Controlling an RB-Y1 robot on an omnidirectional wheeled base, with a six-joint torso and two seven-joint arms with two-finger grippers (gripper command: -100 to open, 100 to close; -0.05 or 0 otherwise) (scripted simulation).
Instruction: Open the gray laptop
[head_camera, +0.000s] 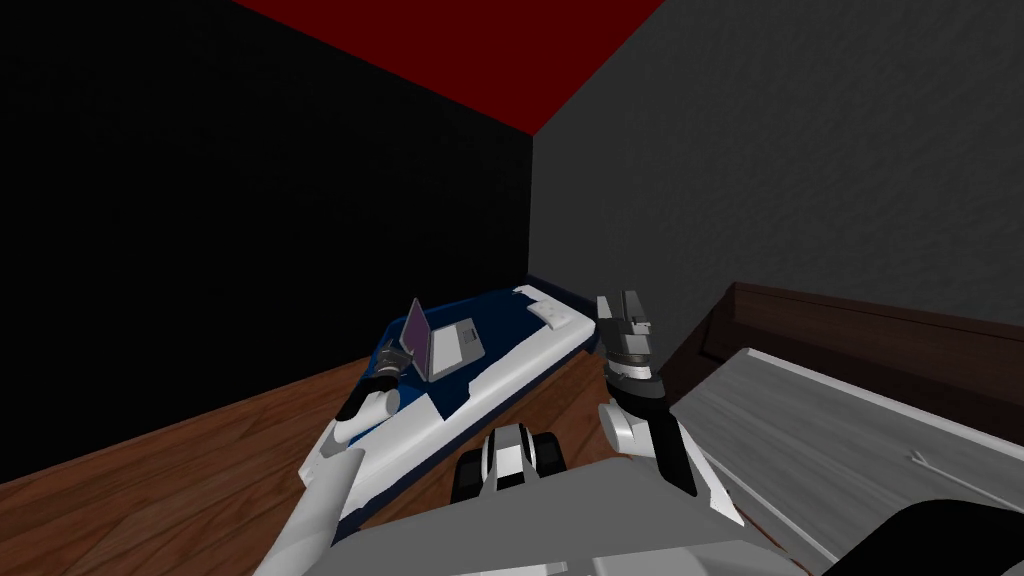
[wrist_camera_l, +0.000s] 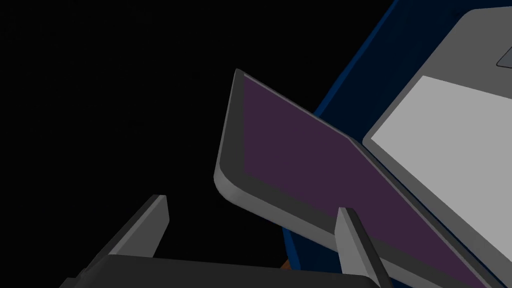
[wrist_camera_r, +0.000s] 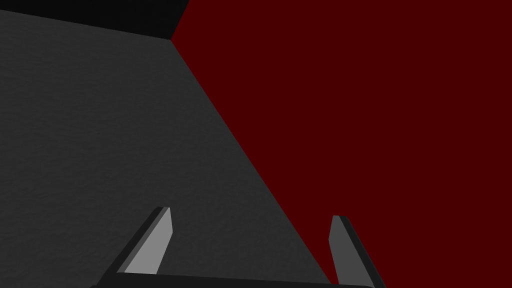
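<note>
Lying on a low white bed (head_camera: 505, 383) with a dark blue cover, a grey laptop with a purple screen (head_camera: 440, 345) is seen in the head view at the bed's left edge. Its lid is raised steeply at the left end of the base, the screen faces right, and the hinge line runs from near to far. The left gripper (head_camera: 392, 362) is held just beside the lid's near left edge. Brown wooden floor (head_camera: 200, 470) lies to the left of the bed, and a dark brown piece of furniture (head_camera: 800, 320) stands to the right. The right gripper (head_camera: 622, 305) is raised to the right of the bed, well apart from the laptop.

In the left wrist view, the left gripper (wrist_camera_l: 252, 204) is spread wide, gripping nothing. The laptop (wrist_camera_l: 300, 165) is shown with its lid's rounded corner just beyond the fingertips; one finger (wrist_camera_l: 352, 240) overlaps the lid's rim, and contact cannot be judged.

In the right wrist view, the fingers (wrist_camera_r: 152, 245) are spread apart around nothing.
</note>
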